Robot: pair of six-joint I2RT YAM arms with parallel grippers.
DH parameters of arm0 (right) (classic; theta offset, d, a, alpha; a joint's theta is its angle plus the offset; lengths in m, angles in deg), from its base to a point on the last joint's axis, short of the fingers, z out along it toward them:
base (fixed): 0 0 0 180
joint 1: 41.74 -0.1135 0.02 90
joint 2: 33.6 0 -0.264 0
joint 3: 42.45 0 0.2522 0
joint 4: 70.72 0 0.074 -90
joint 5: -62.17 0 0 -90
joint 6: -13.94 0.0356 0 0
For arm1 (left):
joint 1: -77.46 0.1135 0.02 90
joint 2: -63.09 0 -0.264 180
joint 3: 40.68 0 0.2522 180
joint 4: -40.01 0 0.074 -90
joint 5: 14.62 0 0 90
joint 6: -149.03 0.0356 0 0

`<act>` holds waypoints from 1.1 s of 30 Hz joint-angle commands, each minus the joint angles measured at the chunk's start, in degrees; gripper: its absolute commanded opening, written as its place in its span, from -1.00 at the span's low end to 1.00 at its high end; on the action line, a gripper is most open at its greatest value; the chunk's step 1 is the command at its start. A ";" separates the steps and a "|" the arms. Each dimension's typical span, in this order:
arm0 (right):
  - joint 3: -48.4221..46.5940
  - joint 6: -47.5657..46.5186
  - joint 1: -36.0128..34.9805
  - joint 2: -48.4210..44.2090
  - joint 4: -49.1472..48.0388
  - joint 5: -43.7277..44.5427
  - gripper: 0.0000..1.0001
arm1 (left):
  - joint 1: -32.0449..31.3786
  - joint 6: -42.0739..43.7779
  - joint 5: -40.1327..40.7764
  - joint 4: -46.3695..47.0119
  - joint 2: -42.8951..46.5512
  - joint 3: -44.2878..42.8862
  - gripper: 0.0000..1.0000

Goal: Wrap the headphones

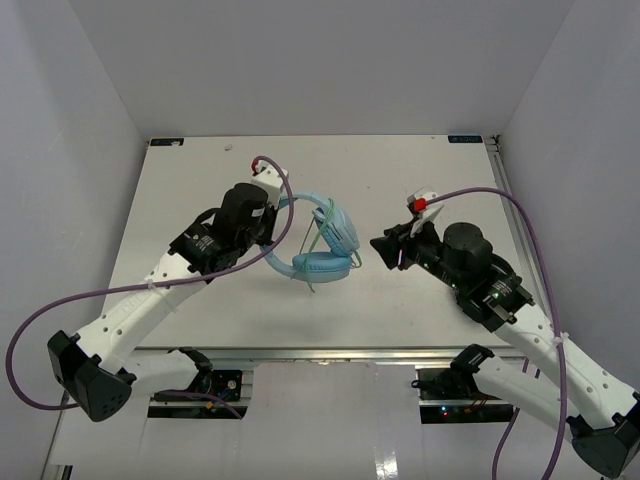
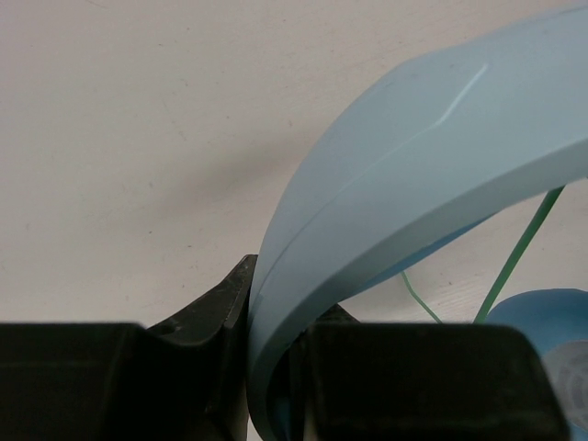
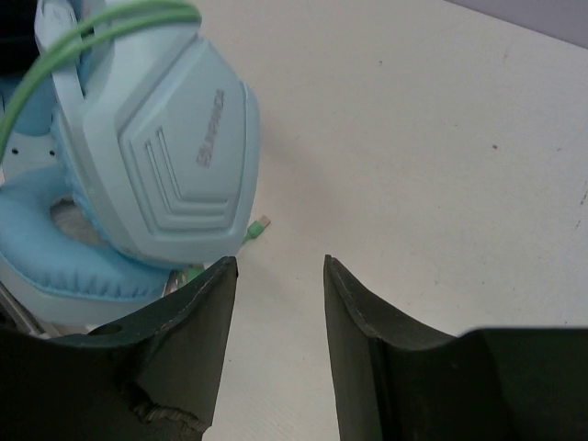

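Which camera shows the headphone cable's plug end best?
Right wrist: the green plug hangs bare in the air beside the earcup. Left wrist shows only a cable strand; top external shows thin loops, no plug.

At the left wrist the headband (image 2: pixel 413 165) is cut by the right edge, its lower end lost inside the left gripper (image 2: pixel 271 386) — one earcup (image 2: pixel 551 340) is clipped at the corner. At the right wrist the headphones (image 3: pixel 138 156) are cropped left and top; the lettering (image 3: pixel 209 129) is too blurred to be read. From above, the cable (image 1: pixel 310 280) is too thin to be traced.
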State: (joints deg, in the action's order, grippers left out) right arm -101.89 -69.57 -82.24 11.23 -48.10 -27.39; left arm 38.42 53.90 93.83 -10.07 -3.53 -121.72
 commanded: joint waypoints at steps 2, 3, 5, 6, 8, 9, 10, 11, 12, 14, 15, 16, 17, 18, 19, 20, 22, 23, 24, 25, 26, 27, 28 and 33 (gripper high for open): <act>3.30 -2.44 0.17 -6.87 -3.46 -10.32 0.04 | 0.98 -5.89 -4.46 1.82 3.88 -8.57 -1.00; 3.92 -2.38 0.23 -8.17 -4.27 -12.85 0.06 | 1.05 -6.20 -4.60 1.07 3.60 -10.01 -1.00; 6.94 -1.83 0.23 -10.61 -6.22 -16.84 0.10 | 0.98 -6.87 -5.20 0.24 3.42 -12.14 -1.00; 9.10 -1.05 0.17 -11.59 -8.33 -20.12 0.11 | 0.98 -7.26 -5.52 0.11 3.42 -12.62 -1.00; 11.41 0.25 0.25 -12.03 -12.63 -23.38 0.13 | 0.98 -7.68 -6.09 -0.14 3.35 -14.20 -1.00; 12.26 0.43 0.25 -11.57 -13.58 -24.58 0.13 | 0.98 -8.03 -6.50 -0.52 3.37 -15.08 -1.00; 13.07 0.52 0.25 -11.02 -14.68 -25.99 0.14 | 0.98 -8.41 -6.93 -0.94 3.41 -16.02 -1.00; 13.47 0.03 0.20 -10.18 -14.86 -26.33 0.16 | 0.98 -8.72 -7.47 -1.48 3.42 -16.60 -1.00; 13.80 -0.54 0.20 -9.37 -14.93 -26.41 0.17 | 0.98 -8.94 -7.92 -1.97 3.46 -17.29 -1.00; 14.46 -1.37 0.25 -7.97 -16.16 -26.66 0.18 | 1.05 -9.24 -8.58 -2.75 3.64 -18.79 -1.00; 15.18 -1.52 0.25 -7.21 -17.95 -27.30 0.19 | 1.07 -9.42 -8.69 -3.05 3.68 -19.55 -1.00; 16.24 -1.57 0.25 -6.54 -19.87 -28.18 0.19 | 1.05 -9.61 -8.73 -3.38 3.66 -20.27 -1.00; 17.52 -1.57 0.25 -6.11 -21.29 -29.10 0.20 | 0.99 -9.80 -8.86 -3.81 3.60 -20.82 -1.00; 18.91 -1.69 0.19 -5.08 -24.08 -30.87 0.20 | 0.98 -9.93 -8.98 -4.08 3.66 -21.16 -1.00; 20.05 -1.78 0.18 -3.79 -26.84 -32.48 0.20 | 0.98 -10.04 -9.06 -4.31 3.70 -21.38 -1.00; 20.96 -1.85 0.22 -2.31 -29.47 -33.89 0.21 | 0.98 -10.14 -9.09 -4.51 3.74 -21.52 -1.00; 23.27 -1.98 0.19 0.32 -33.51 -37.09 0.23 | 1.04 -10.43 -9.13 -4.78 3.89 -21.67 -1.00; 24.50 -2.01 0.17 1.18 -35.09 -38.37 0.24 | 1.03 -10.52 -9.13 -4.86 4.04 -21.67 -1.00; 25.67 -1.88 0.16 1.88 -37.34 -39.25 0.24 | 0.98 -10.58 -9.23 -4.87 4.19 -21.60 -1.00; 26.86 -1.65 0.15 2.61 -39.94 -40.18 0.25 | 0.98 -10.72 -9.39 -4.82 4.31 -21.48 -1.00; 27.36 -1.58 0.06 3.10 -41.83 -40.92 0.25 | 0.98 -10.88 -9.42 -4.79 4.40 -21.38 -1.00; 27.66 -1.63 -0.04 3.79 -42.58 -42.20 0.25 | 0.98 -10.98 -9.57 -4.64 4.50 -21.23 -1.00; 27.82 -1.66 -0.19 4.43 -43.17 -43.20 0.25 | 0.98 -11.06 -9.76 -4.52 4.56 -21.11 -1.00; 26.80 -2.68 -1.57 7.42 -43.40 -44.30 0.26 | 0.98 -11.56 -11.46 -4.03 4.82 -21.13 -1.00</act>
State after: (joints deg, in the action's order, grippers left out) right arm -73.56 -70.69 -82.67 17.04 -84.95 -68.06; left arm 39.27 45.47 85.42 -17.91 -1.82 -140.43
